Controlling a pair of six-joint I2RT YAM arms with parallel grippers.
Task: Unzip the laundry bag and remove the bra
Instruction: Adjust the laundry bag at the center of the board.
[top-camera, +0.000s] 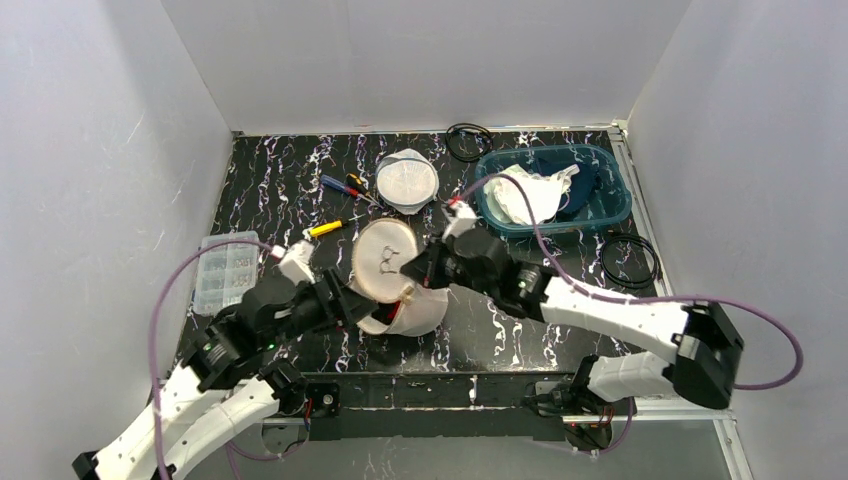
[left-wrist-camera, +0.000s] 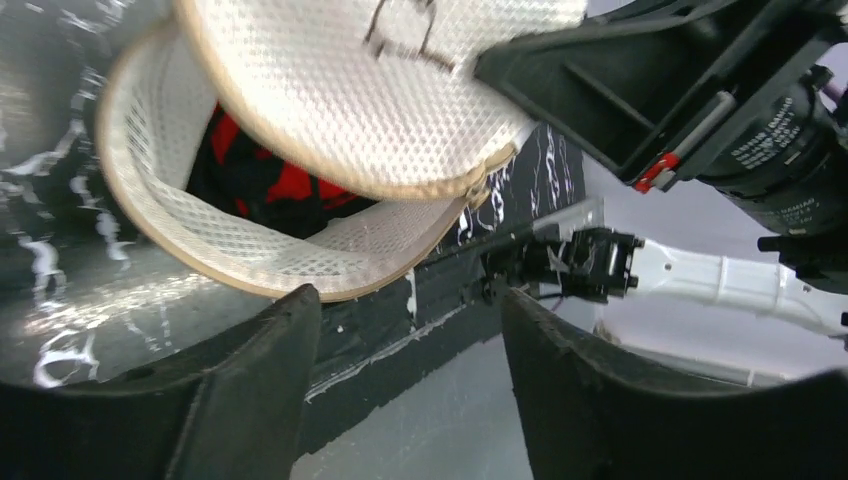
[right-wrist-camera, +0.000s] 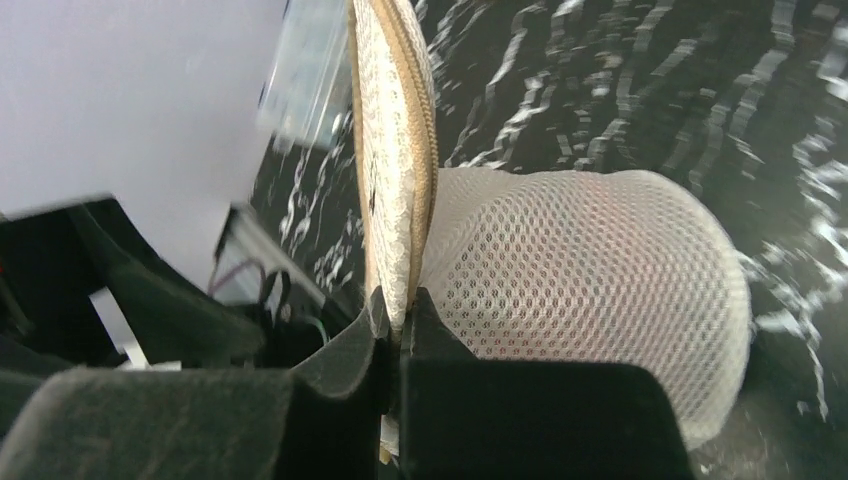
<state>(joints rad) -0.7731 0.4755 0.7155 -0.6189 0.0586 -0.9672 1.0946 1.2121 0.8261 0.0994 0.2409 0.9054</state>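
Observation:
The white mesh laundry bag (top-camera: 420, 312) is held up off the table near the table's front edge with its round lid (top-camera: 385, 258) unzipped and lifted upright. My right gripper (top-camera: 410, 270) is shut on the lid's tan zipper rim (right-wrist-camera: 395, 150), with the domed bag body (right-wrist-camera: 590, 270) just behind it. A red and black bra (left-wrist-camera: 270, 185) shows inside the open bag (left-wrist-camera: 300, 250). My left gripper (top-camera: 352, 305) is open and empty, its jaws (left-wrist-camera: 408, 295) spread wide just in front of the bag's mouth, one finger (left-wrist-camera: 290, 330) close to the lower rim.
A second round white mesh case (top-camera: 407, 180) sits at the back. A blue bin (top-camera: 610, 195) with cloths stands back right. A clear organizer box (top-camera: 227, 268) is at the left. Screwdrivers (top-camera: 345, 185), a yellow tool (top-camera: 325, 229) and black cable loops (top-camera: 630, 262) lie around.

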